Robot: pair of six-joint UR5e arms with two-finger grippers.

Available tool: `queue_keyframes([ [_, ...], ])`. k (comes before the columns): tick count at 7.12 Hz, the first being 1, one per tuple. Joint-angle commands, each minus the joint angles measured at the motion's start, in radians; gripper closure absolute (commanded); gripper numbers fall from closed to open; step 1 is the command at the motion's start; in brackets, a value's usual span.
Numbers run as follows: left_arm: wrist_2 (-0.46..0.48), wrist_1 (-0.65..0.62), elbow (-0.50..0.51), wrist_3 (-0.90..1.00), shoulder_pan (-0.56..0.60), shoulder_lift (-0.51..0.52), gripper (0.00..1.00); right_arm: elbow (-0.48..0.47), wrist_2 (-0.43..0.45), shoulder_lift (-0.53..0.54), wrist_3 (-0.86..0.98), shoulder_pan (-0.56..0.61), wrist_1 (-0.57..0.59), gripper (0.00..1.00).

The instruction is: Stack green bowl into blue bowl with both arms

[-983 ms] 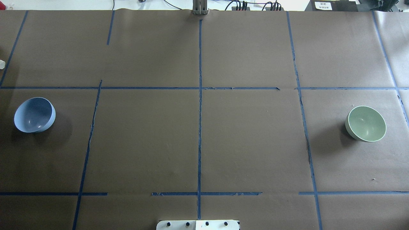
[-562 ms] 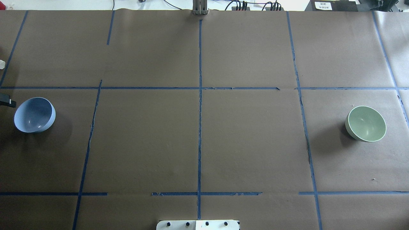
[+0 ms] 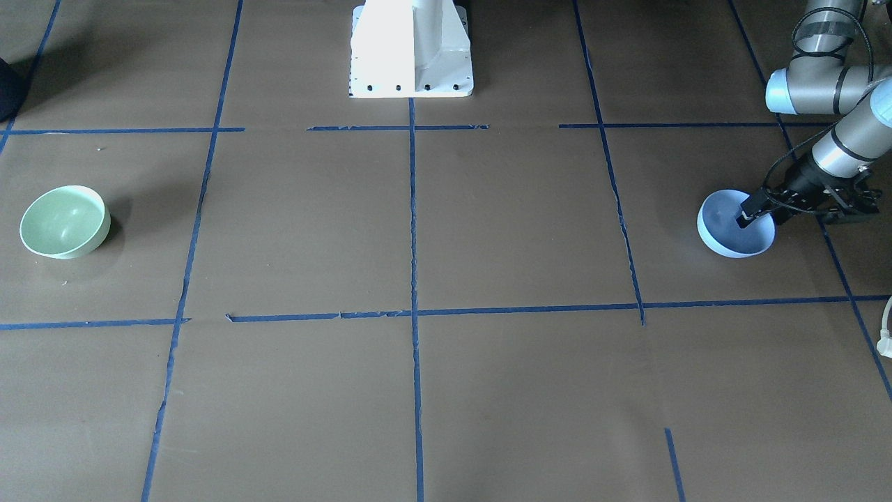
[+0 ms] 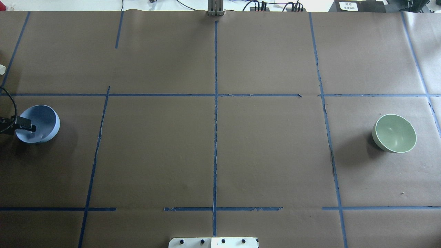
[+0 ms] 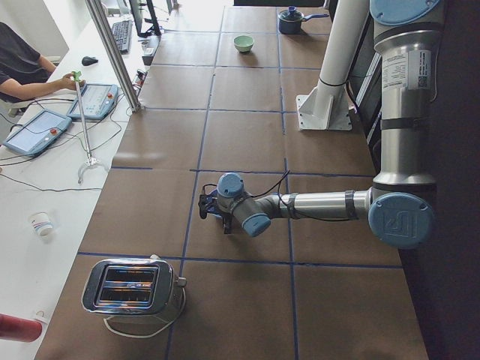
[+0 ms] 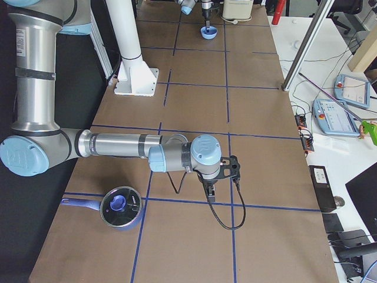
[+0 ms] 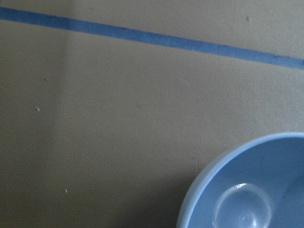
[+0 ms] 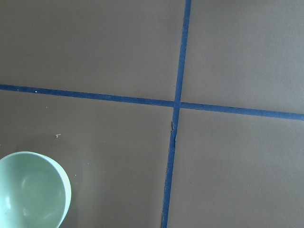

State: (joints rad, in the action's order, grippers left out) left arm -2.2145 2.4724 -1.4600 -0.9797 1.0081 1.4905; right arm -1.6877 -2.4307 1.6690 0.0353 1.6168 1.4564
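The blue bowl (image 4: 43, 120) stands upright at the table's left end, also seen in the front view (image 3: 732, 233) and in the left wrist view (image 7: 247, 190). My left gripper (image 4: 20, 124) comes in low from the left edge. It is open, with one finger (image 3: 751, 211) inside the bowl and the other outside its rim. The green bowl (image 4: 395, 133) stands upright at the right end and shows at the lower left of the right wrist view (image 8: 28, 190). My right gripper (image 6: 209, 183) shows only in the exterior right view, so I cannot tell whether it is open or shut.
The white base pedestal (image 3: 411, 49) stands at the robot's edge. A toaster (image 5: 135, 289) sits beyond the blue bowl at the left end. A blue pot with a glass lid (image 6: 121, 207) sits near the right arm. Blue tape lines cross the brown table cover.
My left gripper has come in from the left edge and now straddles the blue bowl's rim. Neither bowl has moved.
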Motion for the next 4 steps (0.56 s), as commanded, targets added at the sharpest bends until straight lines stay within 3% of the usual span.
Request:
queue_keyframes([
  [1, -0.01, 0.0, -0.02, -0.002, 0.0, -0.01, 0.96, -0.003, -0.004, 0.0, 0.0, 0.0, -0.001, 0.0],
  [3, -0.113, -0.007, -0.086, -0.005, 0.009, -0.042, 1.0, -0.001, -0.005, 0.002, 0.0, 0.0, 0.001, 0.0],
  [4, -0.117, -0.018, -0.123, -0.038, 0.01, -0.044, 1.0, -0.001, -0.005, 0.002, 0.002, 0.0, -0.001, 0.0],
])
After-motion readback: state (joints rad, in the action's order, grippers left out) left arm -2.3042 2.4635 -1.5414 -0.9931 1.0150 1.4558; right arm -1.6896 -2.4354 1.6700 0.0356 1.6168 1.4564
